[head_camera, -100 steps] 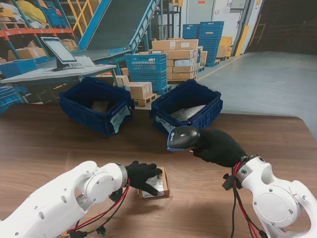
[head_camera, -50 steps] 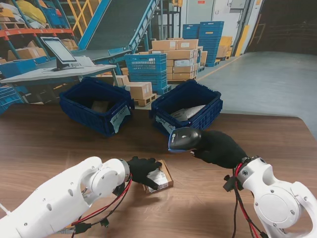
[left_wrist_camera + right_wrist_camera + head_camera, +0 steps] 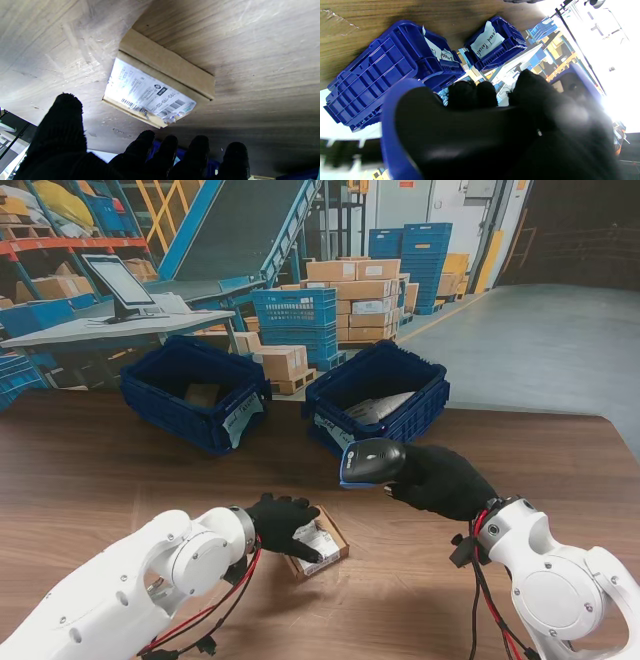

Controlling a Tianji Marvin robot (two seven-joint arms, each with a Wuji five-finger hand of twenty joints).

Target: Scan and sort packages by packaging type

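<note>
Left hand (image 3: 283, 523), black-gloved on a white arm, lies over the far-left part of a small flat brown cardboard parcel with a white printed shipping label (image 3: 320, 541); its fingers (image 3: 140, 147) are spread apart and none is seen curled under the box, so the parcel rests flat on the dark wood-grain worktop (image 3: 120, 470) rather than being lifted. In the left wrist view the label (image 3: 147, 93) shows barcodes and small print (too fine to read), with bare cardboard flap beside it.

Right hand (image 3: 440, 478), also black-gloved, is wrapped around the handle of a black handheld barcode scanner with blue trim (image 3: 370, 460), held off the worktop with its head toward the left; the scanner sits farther from me than the parcel and to its right, well apart from it. In the right wrist view the scanner body (image 3: 460, 135) fills the foreground, with fingertips (image 3: 470, 93) closed over it.

At the far edge of the worktop stand two dark blue plastic crates: the left crate (image 3: 160, 405) holds a brown item, the right crate (image 3: 425, 405) a pale wrapped package. Each carries a white handwritten paper tag; the left one reads "Boxed Parcels" (image 3: 487, 40).
</note>
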